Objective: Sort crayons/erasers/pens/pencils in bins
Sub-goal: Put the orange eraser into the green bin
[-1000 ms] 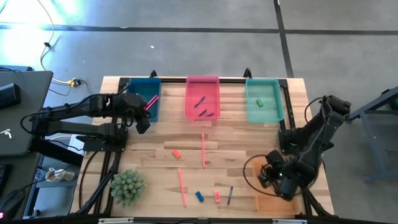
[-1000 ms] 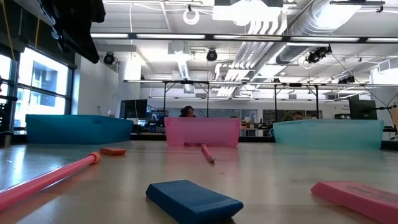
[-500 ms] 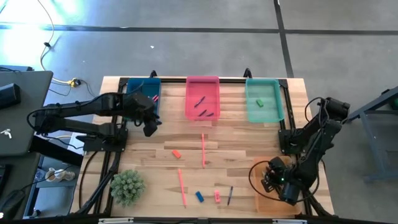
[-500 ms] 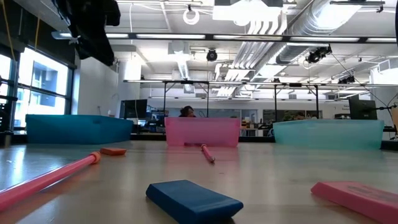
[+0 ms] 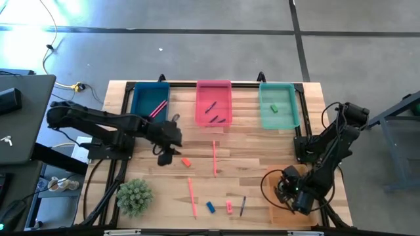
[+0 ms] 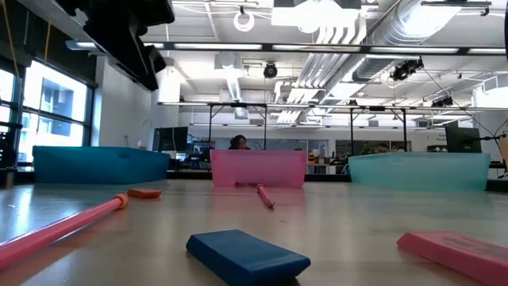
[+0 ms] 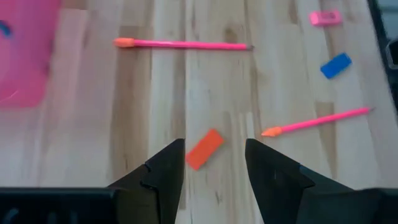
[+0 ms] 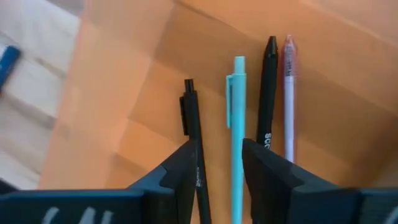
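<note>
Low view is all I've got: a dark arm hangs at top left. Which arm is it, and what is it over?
Observer: The left arm. Its left gripper is open, lined up on the small orange-red eraser block.
Operator: And the right arm?
Observer: The right gripper is over the translucent orange plastic bin, fingers apart.
Operator: Anything in that bin?
Observer: A black pen, a teal pen, a second black pen and a pale pink pen, side by side.

Daylight is coming through tall windows (image 6: pixel 48 111), ceiling ducts (image 6: pixel 349 32) are running overhead, and a grey concrete floor (image 5: pixel 216 59) is surrounding the wooden tabletop (image 5: pixel 262 151).
</note>
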### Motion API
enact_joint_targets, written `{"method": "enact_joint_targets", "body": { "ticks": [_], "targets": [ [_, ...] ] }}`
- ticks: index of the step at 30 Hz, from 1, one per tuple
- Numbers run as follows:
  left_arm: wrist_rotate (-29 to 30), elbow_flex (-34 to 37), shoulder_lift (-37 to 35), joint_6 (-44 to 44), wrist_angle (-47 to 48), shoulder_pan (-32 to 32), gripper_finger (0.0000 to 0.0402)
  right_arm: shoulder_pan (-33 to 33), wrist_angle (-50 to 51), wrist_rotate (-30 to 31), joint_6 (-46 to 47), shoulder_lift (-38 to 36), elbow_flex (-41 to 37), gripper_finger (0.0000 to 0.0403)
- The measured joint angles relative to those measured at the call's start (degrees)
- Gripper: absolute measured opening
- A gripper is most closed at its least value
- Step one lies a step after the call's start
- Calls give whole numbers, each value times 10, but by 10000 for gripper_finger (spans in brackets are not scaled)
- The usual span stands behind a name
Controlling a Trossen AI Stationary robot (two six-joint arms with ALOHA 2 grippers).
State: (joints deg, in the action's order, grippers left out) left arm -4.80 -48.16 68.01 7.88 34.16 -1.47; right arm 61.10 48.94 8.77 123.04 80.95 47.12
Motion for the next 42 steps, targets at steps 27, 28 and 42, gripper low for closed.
{"method": "enact_joint_targets", "body": {
  "ticks": [27,28,42],
  "targets": [
    [3,-59,271,-115,-10,42,156,-50,134,71,-26,0,84,126],
    [5,-59,274,-115,-9,43,156,-53,134,71,-27,0,84,126],
    [34,-58,293,-146,-8,50,156,-72,138,73,-37,0,84,126]
  ]
}}
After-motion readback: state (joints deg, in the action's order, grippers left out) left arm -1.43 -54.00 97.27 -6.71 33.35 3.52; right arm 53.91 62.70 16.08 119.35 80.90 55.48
